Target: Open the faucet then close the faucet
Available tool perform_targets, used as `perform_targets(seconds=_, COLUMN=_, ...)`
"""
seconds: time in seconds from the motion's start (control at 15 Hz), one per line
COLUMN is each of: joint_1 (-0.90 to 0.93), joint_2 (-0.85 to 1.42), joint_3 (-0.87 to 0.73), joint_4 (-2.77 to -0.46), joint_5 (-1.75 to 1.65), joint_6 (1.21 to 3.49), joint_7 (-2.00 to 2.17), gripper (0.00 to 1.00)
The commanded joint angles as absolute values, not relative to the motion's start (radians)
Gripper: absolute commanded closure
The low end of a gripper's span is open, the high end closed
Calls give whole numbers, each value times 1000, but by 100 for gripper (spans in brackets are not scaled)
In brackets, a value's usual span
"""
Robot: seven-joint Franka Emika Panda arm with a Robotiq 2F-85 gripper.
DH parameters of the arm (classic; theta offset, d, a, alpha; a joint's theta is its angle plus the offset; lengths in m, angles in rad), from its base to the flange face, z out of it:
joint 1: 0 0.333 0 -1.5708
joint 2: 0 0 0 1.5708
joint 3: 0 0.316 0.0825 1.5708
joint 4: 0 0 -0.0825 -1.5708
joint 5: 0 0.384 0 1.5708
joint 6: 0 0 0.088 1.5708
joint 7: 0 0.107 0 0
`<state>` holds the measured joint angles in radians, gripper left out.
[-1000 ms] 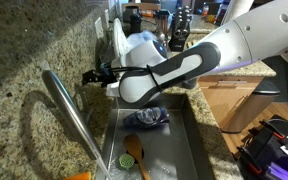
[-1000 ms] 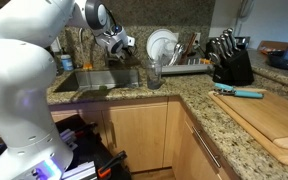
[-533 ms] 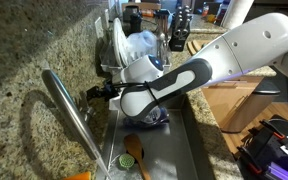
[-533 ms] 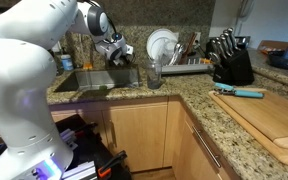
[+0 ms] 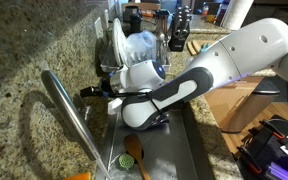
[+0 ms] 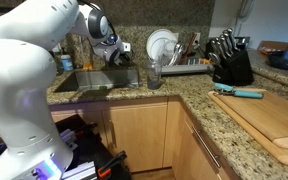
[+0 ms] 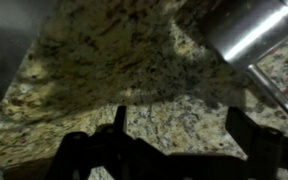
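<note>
You are holding the gripper (image 5: 87,93) just beside the faucet (image 5: 72,112), on the tube's 3 o'clock side, and contact cannot be told from here. The faucet's long silver tube is slanting from 10 o'clock down to 6 o'clock along the sink's (image 5: 184,150) back edge. The granite counter (image 5: 24,50) is closing in at 9 o'clock. The open room is lying at 4 o'clock, over the basin.

The wrist view is showing what neither exterior view gives you. The two dark fingers (image 7: 119,122) are standing wide apart at 6 o'clock, with only speckled granite between them. The tube is crossing the corner at 1 o'clock, clear of both tips (the thin lever is too blurred to pick out with certainty). In an exterior view a wooden spoon (image 5: 134,150) and a blue cloth (image 5: 152,118) are lying in the basin. In an exterior view the robot's white arm is covering most of the sink wall. To the arm's 3 o'clock along the counter are showing a glass (image 6: 154,72), a white plate (image 6: 162,45), a knife block (image 6: 230,60) and a cutting board (image 6: 274,120).

You are counting one faucet, one gripper with two fingers, one spoon, one cloth, one glass, one knife block and one cutting board.
</note>
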<state>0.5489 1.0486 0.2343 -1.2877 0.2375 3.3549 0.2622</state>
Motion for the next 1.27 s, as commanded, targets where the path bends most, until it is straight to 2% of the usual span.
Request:
perform_targets(seconds=0.0, joint_1=508, joint_2=1061, joint_3=377, joint_4=-1260, joint_5=134, joint_6=3355, joint_7=218, gripper=0)
perform_targets(seconds=0.33, joint_1=486, joint_2=1050, joint_3=341, joint_4=-1277, joint_5=116, joint_6=3382, joint_7=242, gripper=0)
perform_targets(seconds=0.6, joint_1=600, joint_2=1029, joint_3=108, joint_4=-1257, joint_5=230, joint_6=3532, joint_7=230, gripper=0)
perform_targets(seconds=0.67, joint_1=656, joint_2=1068, joint_3=8, joint_4=-1132, joint_5=288, joint_6=3477, joint_7=225, gripper=0)
perform_targets(seconds=0.87, joint_1=756, joint_2=1083, joint_3=-216, joint_4=-1076, joint_5=440, joint_6=3473, joint_7=240, gripper=0)
perform_targets(seconds=0.93, joint_1=700, joint_2=1051, joint_3=-110, joint_4=-1143, joint_5=369, joint_6=3470, joint_7=240, gripper=0)
perform_targets(seconds=1.2, joint_1=714, joint_2=1057, joint_3=-131, joint_4=-1128, joint_5=381, joint_6=3458, joint_7=246, gripper=0)
